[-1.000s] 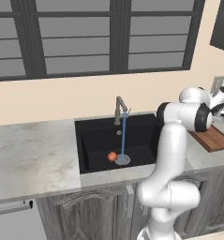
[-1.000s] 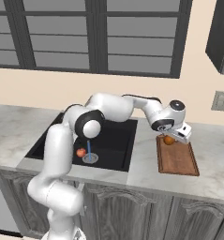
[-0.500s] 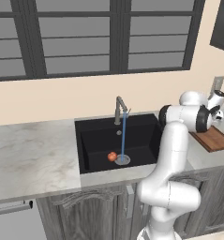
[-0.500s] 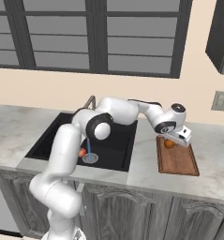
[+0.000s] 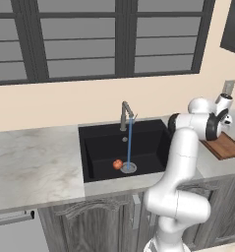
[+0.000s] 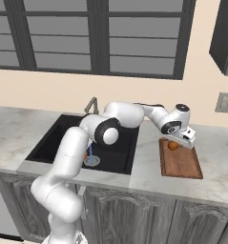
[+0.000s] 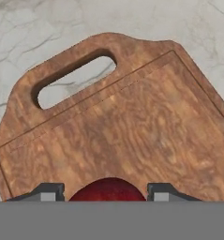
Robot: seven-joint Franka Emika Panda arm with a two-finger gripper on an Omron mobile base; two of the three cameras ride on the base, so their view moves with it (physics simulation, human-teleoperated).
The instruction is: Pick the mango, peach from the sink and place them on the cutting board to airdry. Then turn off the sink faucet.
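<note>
Gripper (image 6: 178, 143) over cutting board (image 6: 183, 164), near its handle end, fingers clamped on a roundish fruit (image 6: 173, 146); second fruit (image 5: 118, 164) on sink (image 5: 102, 150) floor beside drain; faucet (image 5: 125, 114) running.

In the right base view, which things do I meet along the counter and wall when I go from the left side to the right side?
sink faucet → cutting board → wall socket
</note>
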